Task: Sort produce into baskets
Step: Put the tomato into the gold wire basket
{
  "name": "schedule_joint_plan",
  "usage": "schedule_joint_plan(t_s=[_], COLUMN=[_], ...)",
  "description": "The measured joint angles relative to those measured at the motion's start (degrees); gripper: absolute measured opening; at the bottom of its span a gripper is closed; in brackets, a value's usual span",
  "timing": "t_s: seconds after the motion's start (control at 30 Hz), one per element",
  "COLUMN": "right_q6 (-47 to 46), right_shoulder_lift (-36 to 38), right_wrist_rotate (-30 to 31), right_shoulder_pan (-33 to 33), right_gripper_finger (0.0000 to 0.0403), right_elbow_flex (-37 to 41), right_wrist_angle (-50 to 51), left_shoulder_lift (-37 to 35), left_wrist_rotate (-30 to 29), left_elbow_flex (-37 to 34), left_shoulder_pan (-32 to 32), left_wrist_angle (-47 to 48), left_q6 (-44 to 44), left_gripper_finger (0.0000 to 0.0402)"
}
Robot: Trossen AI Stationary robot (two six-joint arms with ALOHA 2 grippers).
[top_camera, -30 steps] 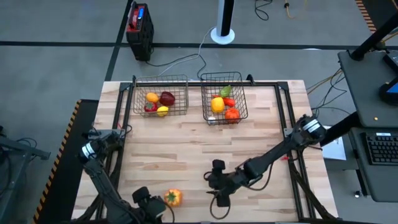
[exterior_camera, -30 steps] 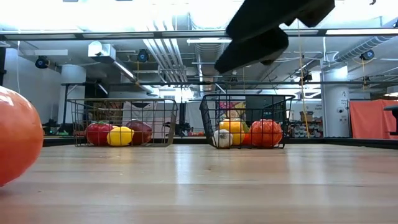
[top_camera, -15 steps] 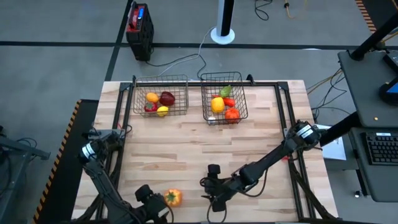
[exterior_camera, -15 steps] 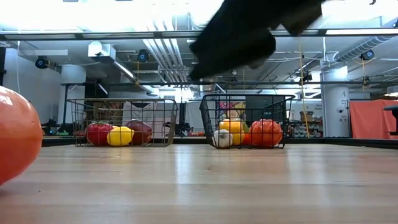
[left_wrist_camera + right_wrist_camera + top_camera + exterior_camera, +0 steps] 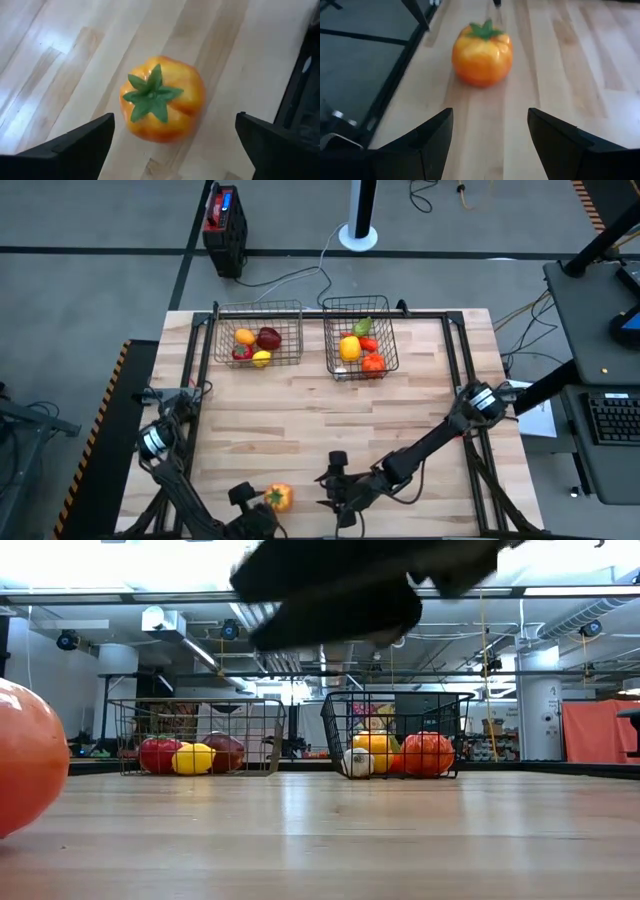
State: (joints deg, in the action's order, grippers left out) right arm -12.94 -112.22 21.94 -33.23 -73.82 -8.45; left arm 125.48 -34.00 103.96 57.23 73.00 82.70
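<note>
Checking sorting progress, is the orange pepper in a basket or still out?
Out. The orange pepper sits on the bare table, far from both baskets.

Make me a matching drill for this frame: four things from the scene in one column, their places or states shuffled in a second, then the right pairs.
Things:
1. orange pepper
2. lemon
3. garlic
4. left claw

Places or states:
A. in the right basket
B. open, by the pepper
C. alone on the table at its near edge
D. in the left basket

Pairs: 1-C, 2-D, 3-A, 4-B
</note>
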Motion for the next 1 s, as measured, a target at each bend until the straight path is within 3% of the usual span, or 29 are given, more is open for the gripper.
schedule_joint_plan(t_s=[0.23, 0.63, 0.8, 1.0], right_q6=[-0.5, 1.2, 4.0, 4.0], right_shoulder_lift=[-3.8, -4.1, -5.5, -5.9], right_wrist_rotate=[0.0, 0.1, -1.4, -0.9], right_shoulder_pan=[0.3, 1.0, 1.0, 1.0], right_gripper_finger=[0.0249, 0.0249, 0.0249, 0.0249], right_elbow_flex=[0.0, -0.6, -0.6, -0.6], right_wrist_angle=[-3.4, -6.3, -12.2, -12.9], left_shoulder_lift=[0.0, -0.2, -0.3, -0.4], left_wrist_rotate=[0.1, 3.2, -1.9, -1.1], left_elbow_flex=[0.1, 0.7, 0.6, 1.3], left_shoulder_pan=[0.1, 0.0, -0.1, -0.1], left_wrist_angle=[0.3, -0.5, 2.1, -2.9], left_q6=[0.7, 0.1, -0.5, -1.6], left_gripper_finger=[0.0399, 0.0400, 0.0400, 0.0400])
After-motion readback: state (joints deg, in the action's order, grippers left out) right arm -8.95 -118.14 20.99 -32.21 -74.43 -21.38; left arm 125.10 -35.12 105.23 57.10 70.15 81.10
